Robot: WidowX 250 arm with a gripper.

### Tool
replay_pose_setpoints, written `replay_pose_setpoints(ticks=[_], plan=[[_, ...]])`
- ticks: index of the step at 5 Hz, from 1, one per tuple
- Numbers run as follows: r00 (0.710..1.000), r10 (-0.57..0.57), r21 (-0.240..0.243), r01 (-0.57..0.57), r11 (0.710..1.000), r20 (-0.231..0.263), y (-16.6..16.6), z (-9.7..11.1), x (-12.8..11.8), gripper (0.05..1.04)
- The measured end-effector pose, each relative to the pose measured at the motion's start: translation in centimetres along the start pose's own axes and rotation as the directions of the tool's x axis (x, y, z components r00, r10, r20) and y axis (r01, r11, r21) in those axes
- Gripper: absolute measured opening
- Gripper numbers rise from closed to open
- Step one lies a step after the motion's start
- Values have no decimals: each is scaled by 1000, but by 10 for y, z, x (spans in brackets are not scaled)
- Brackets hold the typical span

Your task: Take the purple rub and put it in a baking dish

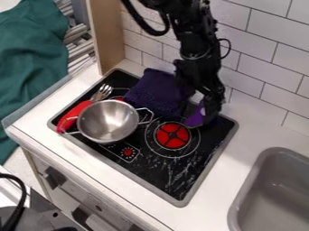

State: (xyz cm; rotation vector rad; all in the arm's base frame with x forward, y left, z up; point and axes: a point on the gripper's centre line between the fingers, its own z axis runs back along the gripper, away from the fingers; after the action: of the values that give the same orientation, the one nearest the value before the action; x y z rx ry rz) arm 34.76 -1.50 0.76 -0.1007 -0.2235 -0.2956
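Purple cloth lies bunched on the far side of the stove, just beyond the metal pot. It looks light and floppy; a raised fold should pinch best. The gripper hangs right of it, beside a brighter purple piece; its jaws are open, but whether they are holding anything, I cannot tell.

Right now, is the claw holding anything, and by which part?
It can't be told: the gripper is open, but it hides any hold on the bright purple object beside it.
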Motion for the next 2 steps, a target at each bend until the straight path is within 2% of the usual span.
replay_pose_setpoints(ticks=[1, 2], plan=[[1000, -7, 2, 7, 1000, -20, 4, -9, 3, 1009], [998, 1, -15, -2, 1000, -69, 7, -25, -3, 1009]])
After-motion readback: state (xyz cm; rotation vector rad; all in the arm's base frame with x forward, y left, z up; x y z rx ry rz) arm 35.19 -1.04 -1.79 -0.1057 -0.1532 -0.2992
